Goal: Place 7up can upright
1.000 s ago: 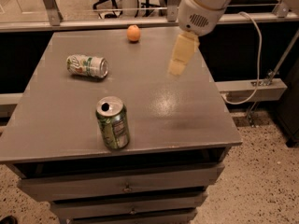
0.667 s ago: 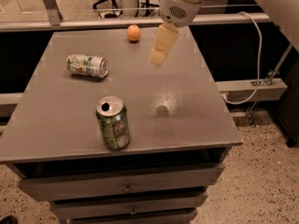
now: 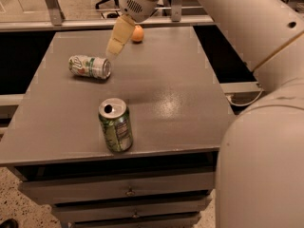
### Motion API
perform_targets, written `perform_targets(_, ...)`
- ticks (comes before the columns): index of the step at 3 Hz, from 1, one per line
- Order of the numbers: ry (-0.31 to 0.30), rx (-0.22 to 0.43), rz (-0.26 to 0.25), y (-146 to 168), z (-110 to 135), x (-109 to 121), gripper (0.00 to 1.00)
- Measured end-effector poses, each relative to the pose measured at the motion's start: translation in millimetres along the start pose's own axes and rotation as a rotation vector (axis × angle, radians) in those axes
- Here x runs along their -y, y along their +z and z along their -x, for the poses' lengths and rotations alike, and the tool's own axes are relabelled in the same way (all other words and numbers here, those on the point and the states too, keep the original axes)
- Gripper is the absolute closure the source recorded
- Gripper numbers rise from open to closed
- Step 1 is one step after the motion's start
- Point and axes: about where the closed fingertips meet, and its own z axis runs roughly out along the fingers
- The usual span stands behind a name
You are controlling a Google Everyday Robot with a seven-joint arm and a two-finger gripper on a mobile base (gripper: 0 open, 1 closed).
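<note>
The pale cream, tapering tool (image 3: 113, 50) hangs from a rounded white wrist housing with a perforated grille (image 3: 136, 3) and slants down and to the left over the back part of the flat grey tabletop (image 3: 180, 80). From this view it reads as one narrow wedge, so I cannot tell whether it is apart or together. Nothing shows in its grasp. Its tip sits over the tabletop, well above the surface.

Just beside that tip, below and to its left in the view, lies the whitish-silver 7up can with light green print and small red marks (image 3: 90, 66). The can is on its side on the back-left part of the tabletop, its length running left to right and its silver end turned toward the tool. The tip looks very near that end in the view, but it is well above the can and not touching it.

Behind the tool, near the back edge of the tabletop, rests a small round orange fruit (image 3: 137, 33), partly hidden by the tool's upper part.

Well apart from the tool, toward the front edge, a darker green drink can with an opened silver top (image 3: 115, 125) stands upright.

The bulky white arm (image 3: 266, 141) fills the right side of the view. Under the tabletop, grey drawer fronts with small knobs (image 3: 129, 192) are visible.
</note>
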Motion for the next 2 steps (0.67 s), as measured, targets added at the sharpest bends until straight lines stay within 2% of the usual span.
perform_targets(1,0.020,0.026,0.031,33.4,34.1,-0.6,0.00)
perform_targets(2,0.048,0.014,0.051,69.5,57.5,-0.3,0.00)
